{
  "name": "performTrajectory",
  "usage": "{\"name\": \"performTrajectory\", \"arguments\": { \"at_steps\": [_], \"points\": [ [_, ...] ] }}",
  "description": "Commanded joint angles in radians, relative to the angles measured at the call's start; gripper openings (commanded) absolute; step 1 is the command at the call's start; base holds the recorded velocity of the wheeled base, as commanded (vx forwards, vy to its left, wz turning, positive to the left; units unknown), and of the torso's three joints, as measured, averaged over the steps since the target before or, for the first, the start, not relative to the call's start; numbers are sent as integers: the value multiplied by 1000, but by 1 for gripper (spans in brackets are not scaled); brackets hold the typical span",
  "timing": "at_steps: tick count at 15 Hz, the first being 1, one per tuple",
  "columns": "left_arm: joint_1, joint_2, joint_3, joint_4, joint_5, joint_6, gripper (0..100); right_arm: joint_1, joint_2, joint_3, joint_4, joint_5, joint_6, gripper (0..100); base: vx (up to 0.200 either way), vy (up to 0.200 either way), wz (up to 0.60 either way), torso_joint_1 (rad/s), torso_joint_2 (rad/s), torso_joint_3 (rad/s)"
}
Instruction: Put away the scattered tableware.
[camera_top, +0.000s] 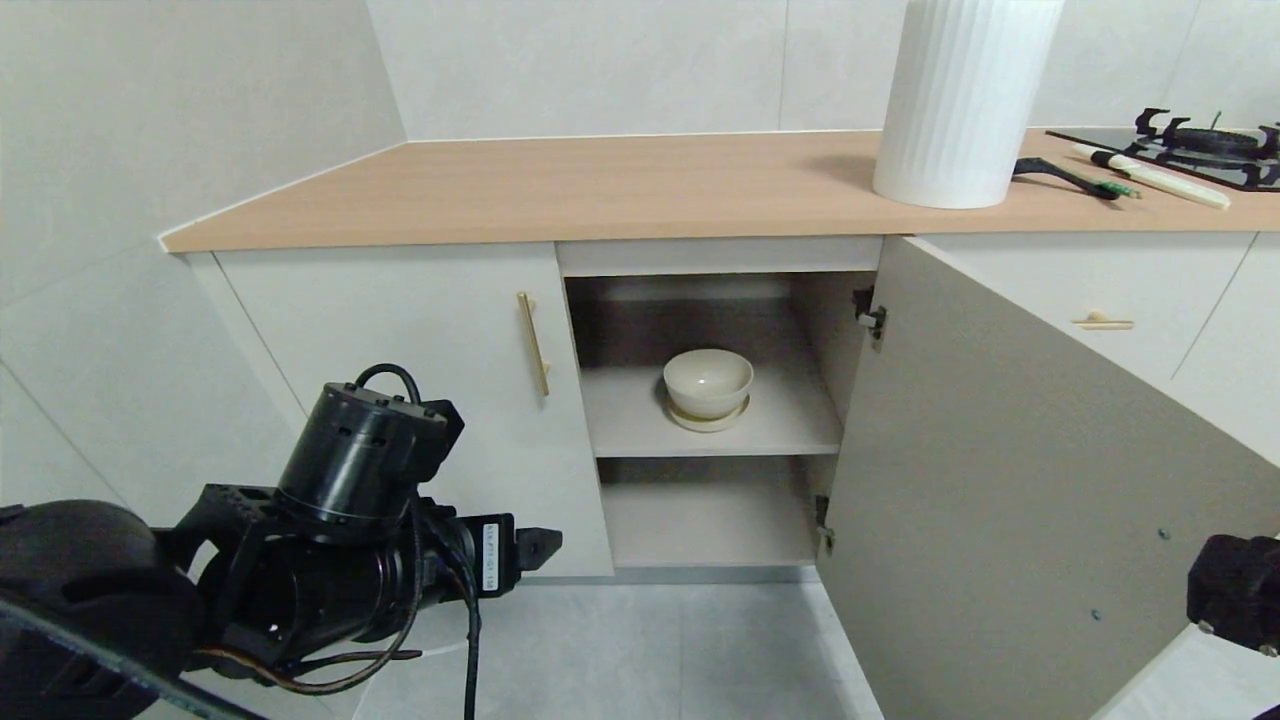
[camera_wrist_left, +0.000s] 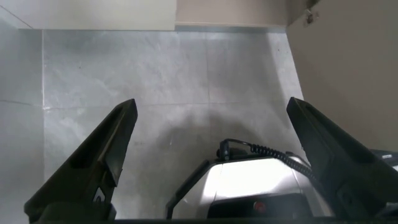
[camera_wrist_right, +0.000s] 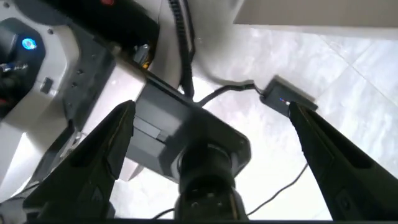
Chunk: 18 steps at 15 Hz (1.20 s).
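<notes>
A cream bowl (camera_top: 707, 380) sits on a small plate (camera_top: 707, 418) on the upper shelf (camera_top: 780, 425) of the open cabinet. On the countertop at the far right lie a black spatula (camera_top: 1065, 178) and a pale long-handled utensil (camera_top: 1160, 178). My left gripper (camera_top: 530, 550) hangs low in front of the closed left door, well below and left of the bowl. In the left wrist view it (camera_wrist_left: 211, 109) is open over the tiled floor, holding nothing. My right gripper (camera_wrist_right: 211, 109) is open too, with nothing between its fingers. The right arm (camera_top: 1235, 600) is low at the right edge.
The cabinet's right door (camera_top: 1000, 450) stands swung wide open toward me. The left door (camera_top: 400, 380) is closed, with a gold handle (camera_top: 533, 343). A tall white ribbed container (camera_top: 965, 100) stands on the counter, and a gas hob (camera_top: 1210, 145) lies beyond it. The lower shelf (camera_top: 705, 520) is bare.
</notes>
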<state>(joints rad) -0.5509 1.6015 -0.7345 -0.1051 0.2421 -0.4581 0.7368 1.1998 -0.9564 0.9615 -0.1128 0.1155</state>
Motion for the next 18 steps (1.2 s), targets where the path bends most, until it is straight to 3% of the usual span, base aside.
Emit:
{"name": "performTrajectory", "arguments": {
  "at_steps": [1,5,8,14,18],
  "points": [
    [0,2,0,-1,0,-1,100,-20,-11,-7,0,-22,6,100,0,0,0,0,0,0],
    [0,3,0,-1,0,-1,100,-89,-78,-71,-12,-104,27,100,0,0,0,0,0,0],
    [0,5,0,-1,0,-1,100,-189,-166,-117,6,-182,18,100,0,0,0,0,0,0],
    [0,6,0,-1,-1,-1,100,-499,-94,-97,10,-226,-112,100,0,0,0,0,0,0],
    [0,6,0,-1,-1,-2,100,-683,-6,-93,-147,-228,-122,100,0,0,0,0,0,0]
  ]
}}
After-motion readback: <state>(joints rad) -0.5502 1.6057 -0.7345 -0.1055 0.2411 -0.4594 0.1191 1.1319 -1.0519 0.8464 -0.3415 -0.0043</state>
